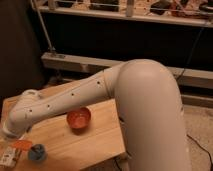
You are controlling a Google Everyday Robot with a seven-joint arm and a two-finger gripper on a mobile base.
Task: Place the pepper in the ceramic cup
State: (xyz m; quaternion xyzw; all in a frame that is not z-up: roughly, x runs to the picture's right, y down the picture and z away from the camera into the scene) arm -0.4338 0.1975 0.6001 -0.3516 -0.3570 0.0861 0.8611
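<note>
A large white robot arm point(100, 95) reaches from the right foreground down to the left across a wooden table point(95, 137). Its hand point(11, 155) hangs over the table's near left corner, low in the frame, orange with dark fingers. Just beside it, to the right, stands the small blue ceramic cup point(37, 152). An orange-red bowl point(79, 118) rests near the table's middle, well apart from the cup. Behind the table runs a dark wall with metal rails point(120, 15)
</note>
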